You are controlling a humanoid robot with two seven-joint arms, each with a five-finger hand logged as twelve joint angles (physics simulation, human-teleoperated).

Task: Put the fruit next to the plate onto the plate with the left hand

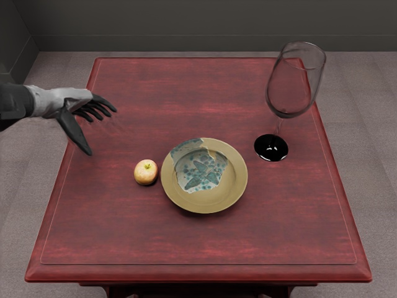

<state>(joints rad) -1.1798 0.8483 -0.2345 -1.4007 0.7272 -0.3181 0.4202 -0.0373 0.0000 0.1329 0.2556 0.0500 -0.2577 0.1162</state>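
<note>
Apple (146, 172), small and yellow with a reddish blush, sits on the counter (186, 93) just beside the left rim of the plate (232, 186). Its edge is very close to the plate's edge, though whether the two actually touch cannot be told from this view. It rests on bare wood, not on the plate, with its stem dimple facing up.

The plate is round and ochre, with a blue-green mottled pattern across its centre and up toward its upper-left rim. It lies flat near the middle of the counter and nothing rests on it.

The left hand (79, 112) hovers over the counter's far-left edge, its arm coming in from the picture's left side in a grey sleeve. The dark fingers (102, 105) are spread and relaxed, pointing toward the right, and the thumb hangs down toward the wood. It holds nothing and is well apart from the apple, up and to the left of it.

A wine glass (291, 87) stands to the right of the plate on a dark round foot, near the counter's right edge. Its clear bowl appears to lean toward the upper right.

The counter is a dark red wooden top with a raised border.
</note>
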